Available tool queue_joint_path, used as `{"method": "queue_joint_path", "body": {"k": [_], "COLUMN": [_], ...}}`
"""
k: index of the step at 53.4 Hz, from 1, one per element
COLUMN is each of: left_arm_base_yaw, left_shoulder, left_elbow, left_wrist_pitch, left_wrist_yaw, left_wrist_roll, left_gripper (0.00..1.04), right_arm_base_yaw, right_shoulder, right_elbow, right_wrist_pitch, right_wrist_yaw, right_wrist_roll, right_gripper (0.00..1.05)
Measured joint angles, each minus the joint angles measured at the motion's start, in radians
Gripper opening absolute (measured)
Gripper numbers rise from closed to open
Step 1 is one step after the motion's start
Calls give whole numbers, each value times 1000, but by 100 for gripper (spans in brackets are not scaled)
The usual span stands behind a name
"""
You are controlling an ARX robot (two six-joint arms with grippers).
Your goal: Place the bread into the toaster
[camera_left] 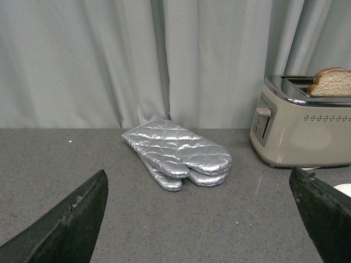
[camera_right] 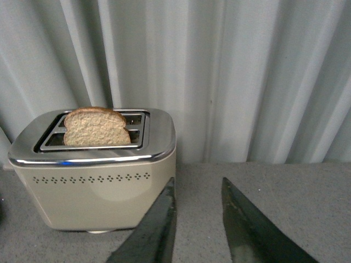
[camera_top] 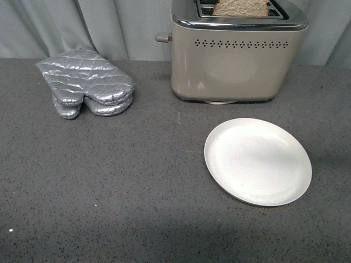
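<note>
A silver quilted oven mitt (camera_top: 86, 82) lies flat on the dark grey speckled worktop (camera_top: 109, 186) toward its rear left, thumb and finger end pointing to the front, and in the left wrist view it looks like two mitts stacked one on the other. A round white plate (camera_top: 258, 161), nothing on it, sits on the worktop toward the front right, well apart from the mitt. Pale grey pleated curtains (camera_top: 109, 27) hang behind the worktop's far edge.
</note>
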Motion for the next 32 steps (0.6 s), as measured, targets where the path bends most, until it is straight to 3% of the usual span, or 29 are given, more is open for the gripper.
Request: {"method": "queue_joint_path", "body": {"k": [8,26,29,32], "left_arm_base_yaw": [0,0,0,0], "left_shoulder": [0,0,0,0], "left_elbow": [0,0,0,0], "left_wrist_pitch": [0,0,0,0], "left_wrist_yaw": [0,-1,0,0], "left_wrist_roll": [0,0,0,0], "left_gripper": [98,98,98,98], "right_arm_base_yaw": [-32,-93,-142,-169], "right_shoulder": [-93,-300,-351,-396], "right_elbow": [-83,-227,-251,-269], "right_wrist_pitch": [4,-62,-91,-119], "right_wrist_yaw": [-38,-94,-163,-165], "right_wrist_roll": [-7,-7,-7,-7], "right_gripper": [0,0,0,0]}}
